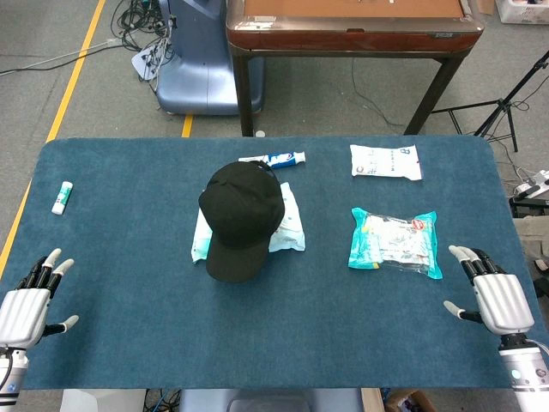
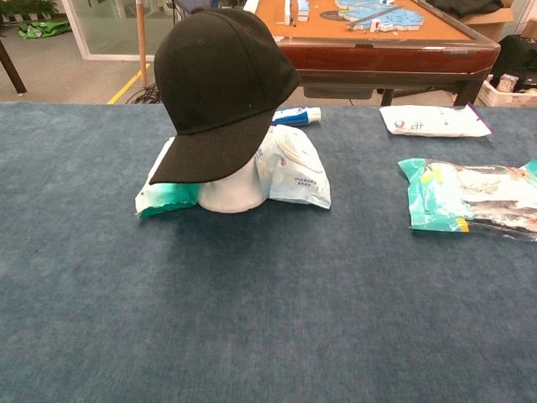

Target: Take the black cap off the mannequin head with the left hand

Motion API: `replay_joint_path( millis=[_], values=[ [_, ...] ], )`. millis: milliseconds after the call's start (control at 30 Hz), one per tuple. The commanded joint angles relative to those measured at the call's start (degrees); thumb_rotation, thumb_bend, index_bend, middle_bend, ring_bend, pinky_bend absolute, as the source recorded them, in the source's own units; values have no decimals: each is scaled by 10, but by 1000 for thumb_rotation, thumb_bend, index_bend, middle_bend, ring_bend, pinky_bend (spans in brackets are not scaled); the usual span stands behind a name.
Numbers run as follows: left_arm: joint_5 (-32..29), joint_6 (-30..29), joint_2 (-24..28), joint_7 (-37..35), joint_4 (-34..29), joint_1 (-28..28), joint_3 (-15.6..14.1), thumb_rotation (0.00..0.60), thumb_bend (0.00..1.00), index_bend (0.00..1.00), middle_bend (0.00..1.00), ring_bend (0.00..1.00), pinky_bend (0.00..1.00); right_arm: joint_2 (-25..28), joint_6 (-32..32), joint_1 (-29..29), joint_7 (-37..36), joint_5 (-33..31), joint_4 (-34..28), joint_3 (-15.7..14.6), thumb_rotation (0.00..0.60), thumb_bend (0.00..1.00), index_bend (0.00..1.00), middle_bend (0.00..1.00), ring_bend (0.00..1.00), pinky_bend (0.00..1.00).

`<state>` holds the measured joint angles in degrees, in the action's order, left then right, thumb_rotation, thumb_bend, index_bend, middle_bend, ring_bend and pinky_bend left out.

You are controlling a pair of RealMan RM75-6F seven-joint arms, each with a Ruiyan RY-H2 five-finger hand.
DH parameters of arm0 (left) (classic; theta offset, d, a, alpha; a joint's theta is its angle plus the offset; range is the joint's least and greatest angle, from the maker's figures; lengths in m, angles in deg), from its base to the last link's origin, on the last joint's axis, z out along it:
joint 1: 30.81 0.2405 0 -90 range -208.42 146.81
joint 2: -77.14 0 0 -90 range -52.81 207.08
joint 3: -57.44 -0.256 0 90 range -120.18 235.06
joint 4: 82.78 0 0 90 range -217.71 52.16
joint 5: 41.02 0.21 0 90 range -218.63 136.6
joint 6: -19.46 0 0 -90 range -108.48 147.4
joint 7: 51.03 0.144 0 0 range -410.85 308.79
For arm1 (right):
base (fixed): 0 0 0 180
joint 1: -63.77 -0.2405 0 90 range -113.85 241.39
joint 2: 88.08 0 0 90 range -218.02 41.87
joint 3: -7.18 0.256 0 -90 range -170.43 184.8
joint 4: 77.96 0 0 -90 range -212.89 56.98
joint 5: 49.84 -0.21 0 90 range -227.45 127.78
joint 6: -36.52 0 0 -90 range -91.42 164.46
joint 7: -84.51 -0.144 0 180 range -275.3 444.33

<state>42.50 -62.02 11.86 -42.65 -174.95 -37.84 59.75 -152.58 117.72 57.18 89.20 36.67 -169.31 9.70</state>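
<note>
Above the table's near corners my left hand (image 1: 30,302) and right hand (image 1: 491,294) hover spread and empty, well apart from the black cap (image 1: 239,217) on the mannequin head (image 2: 232,191).

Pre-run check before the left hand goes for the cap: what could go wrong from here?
1. The black cap sits low over the white mannequin head; lifting by the brim could tip the head.
2. A wipes pack lies against the head's base and may get dragged.
3. The left hand hovers open above the near left table corner, so it faces a long reach.
</note>
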Motion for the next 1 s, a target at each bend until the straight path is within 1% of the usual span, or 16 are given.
replay_joint_path(
  millis=[33,233,433,533,633,700,800,867,933,967,1000],
  values=[
    [4,-4,1,-3,-1,1,-1,600,38,73,0,36,249,-1,-1,-1,0,1,1,-2,600,0,140,198,148,416],
    [5,-5,2,-6,0,1,-1,600,37,74,0,37,250,-1,-7,-3,5,1,-1,-3,600,0,146,201,149,416],
    [11,0,-6,7,0,-2,-7,600,37,77,0,49,259,2,14,6,-3,6,-4,-3,600,0,159,225,150,416],
    [23,4,-13,23,1,-6,-12,600,38,84,0,57,269,5,27,12,-9,12,-5,-3,600,0,164,233,150,416],
    [43,3,-24,24,4,-12,-16,600,38,111,23,81,294,7,36,17,-18,14,-5,-3,600,0,165,236,151,416],
    [62,2,-30,30,4,-17,-20,600,37,144,68,123,329,9,39,18,-24,14,-4,-2,600,0,165,239,152,416],
    [94,-2,-39,50,2,-28,-23,600,37,232,215,237,414,11,40,19,-29,14,-3,-2,600,0,165,240,152,416],
    [108,-2,-45,60,-2,-35,-22,600,37,344,405,354,498,12,41,20,-33,15,-3,-2,600,0,165,240,152,416],
    [121,-3,-53,69,-6,-44,-19,600,37,440,555,440,552,13,43,20,-37,16,-2,-2,600,0,165,240,152,416],
    [127,-4,-57,73,-6,-48,-16,600,37,485,625,481,575,13,42,20,-39,15,-2,-1,600,0,165,240,152,416],
    [134,-6,-61,75,-5,-51,-14,600,37,509,661,502,587,14,42,20,-40,15,-1,-1,600,0,165,240,152,416]
  ],
)
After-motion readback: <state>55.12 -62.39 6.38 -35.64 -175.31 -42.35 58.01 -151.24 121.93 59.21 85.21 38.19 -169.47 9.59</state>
